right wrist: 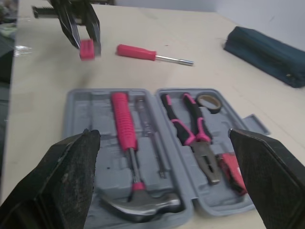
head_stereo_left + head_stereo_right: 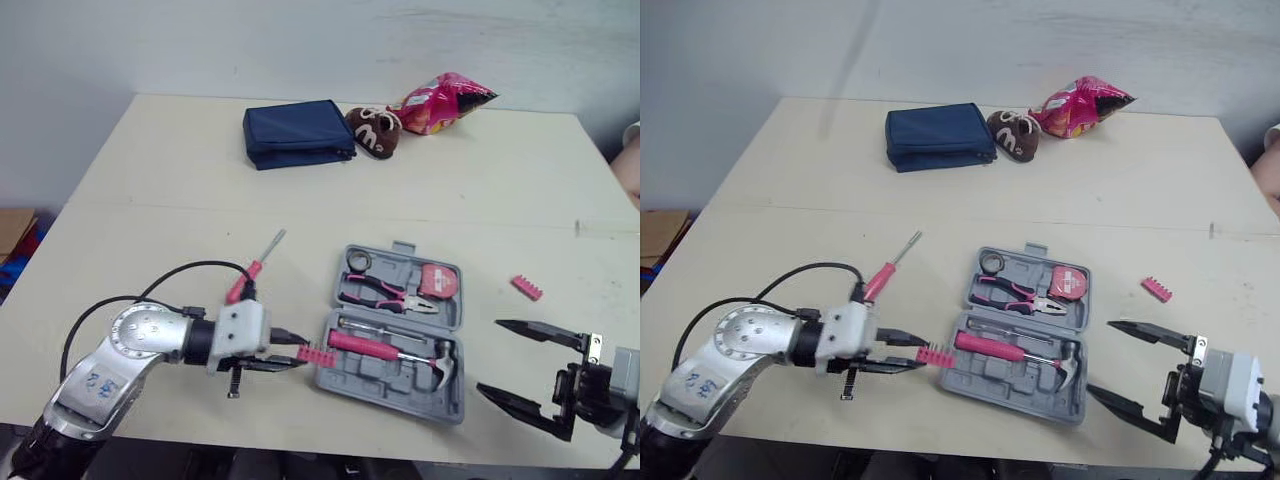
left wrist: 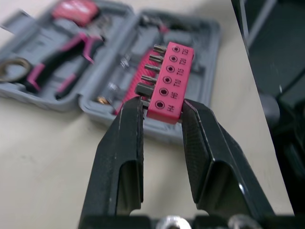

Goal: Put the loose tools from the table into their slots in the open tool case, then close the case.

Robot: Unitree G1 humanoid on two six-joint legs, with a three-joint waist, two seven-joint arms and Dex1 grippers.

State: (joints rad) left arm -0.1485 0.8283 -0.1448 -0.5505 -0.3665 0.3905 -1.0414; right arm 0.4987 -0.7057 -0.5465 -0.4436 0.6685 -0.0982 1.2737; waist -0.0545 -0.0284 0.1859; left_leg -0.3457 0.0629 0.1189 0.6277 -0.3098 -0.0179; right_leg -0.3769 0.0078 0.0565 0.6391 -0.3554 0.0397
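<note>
While the grey tool case (image 2: 345,378) lies open on the counter (image 2: 150,180), its near half holds one pink-handled hammer (image 2: 365,344), and its far half holds one pair of pliers (image 2: 375,292), one tape measure (image 2: 437,282) and one roll of tape (image 2: 358,261). The left jaws grip one pink bit holder (image 3: 169,81) just beside the case's left edge. The right jaws stand wide open and empty near its right side. A second bit holder (image 2: 526,288) and one screwdriver (image 2: 255,266) lie loose on the counter.

It looks like a plain lab room; a cream worktop (image 2: 150,170) stands against a blank white wall (image 2: 300,40); a cardboard box (image 2: 12,228) sits beside it.
</note>
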